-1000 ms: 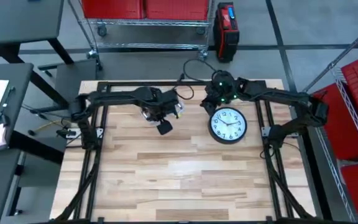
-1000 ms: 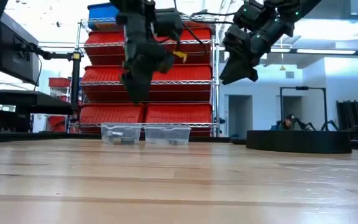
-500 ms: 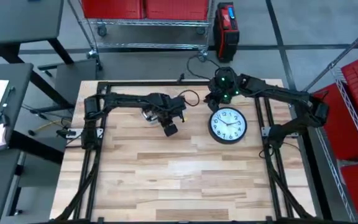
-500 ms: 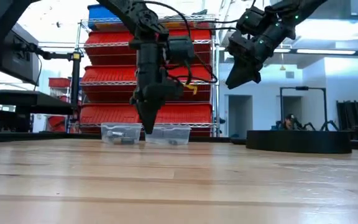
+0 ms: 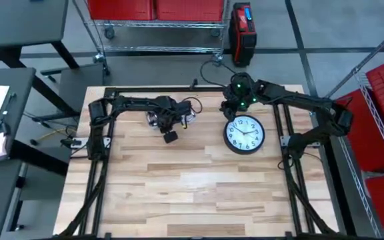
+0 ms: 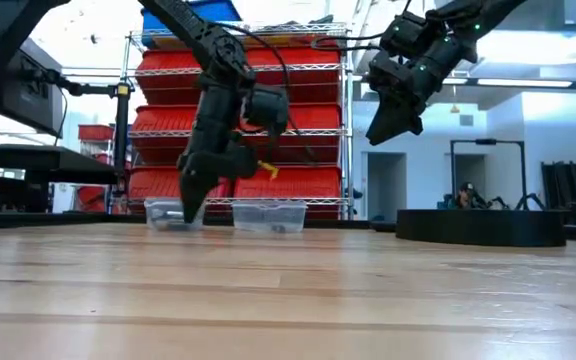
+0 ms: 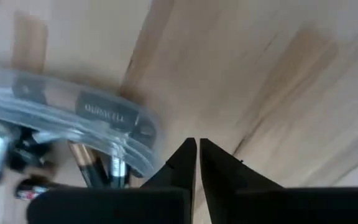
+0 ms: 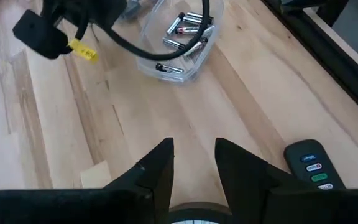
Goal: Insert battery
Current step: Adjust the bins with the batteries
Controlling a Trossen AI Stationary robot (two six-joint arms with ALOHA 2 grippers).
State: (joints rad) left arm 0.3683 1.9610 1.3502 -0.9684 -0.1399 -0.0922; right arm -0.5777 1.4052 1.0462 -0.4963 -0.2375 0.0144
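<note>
With my left gripper nearly closed and empty at the battery tub's four o'clock rim, I risk tipping it.

Left gripper reaches low toward the table, fingers nearly closed — right gripper hangs raised, fingers parted, pointing down.

A workshop or robotics lab: red storage bins on wire shelving behind a wooden workbench.
</note>
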